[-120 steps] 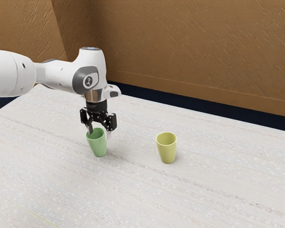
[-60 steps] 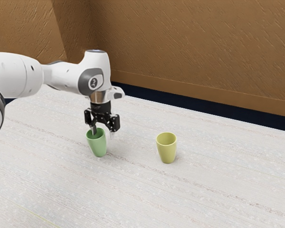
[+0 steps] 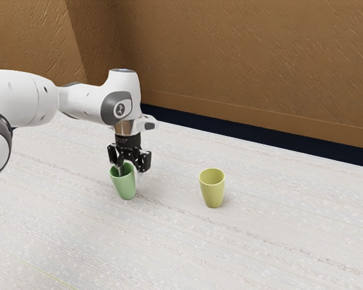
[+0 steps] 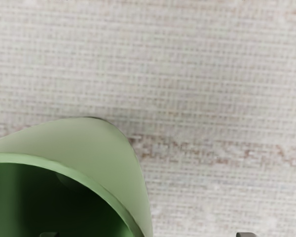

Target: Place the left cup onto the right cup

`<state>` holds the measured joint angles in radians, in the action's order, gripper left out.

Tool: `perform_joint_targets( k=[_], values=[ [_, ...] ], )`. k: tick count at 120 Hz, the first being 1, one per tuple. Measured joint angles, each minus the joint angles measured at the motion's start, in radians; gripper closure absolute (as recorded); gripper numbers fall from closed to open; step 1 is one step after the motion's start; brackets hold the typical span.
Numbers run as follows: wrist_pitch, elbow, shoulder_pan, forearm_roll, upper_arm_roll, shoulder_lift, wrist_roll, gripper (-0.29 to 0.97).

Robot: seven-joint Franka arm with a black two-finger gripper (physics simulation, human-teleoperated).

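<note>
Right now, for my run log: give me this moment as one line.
phase: pre-grasp | gripper: open, straddling green cup rim | green cup: upright on table | yellow cup: upright, apart

Pale, woven-textured table. Green cup upright toward the exterior view's left. Yellow cup upright toward its right, well apart. Both directly on the tabletop.
</note>
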<state>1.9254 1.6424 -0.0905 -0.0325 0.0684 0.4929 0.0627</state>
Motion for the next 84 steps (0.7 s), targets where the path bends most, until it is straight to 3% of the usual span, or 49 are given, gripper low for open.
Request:
perform_joint_targets(
  k=[84],
  values=[
    [0.011, -0.001, 0.001, 0.015, -0.006, 0.006, 0.006, 0.65]
  ],
)
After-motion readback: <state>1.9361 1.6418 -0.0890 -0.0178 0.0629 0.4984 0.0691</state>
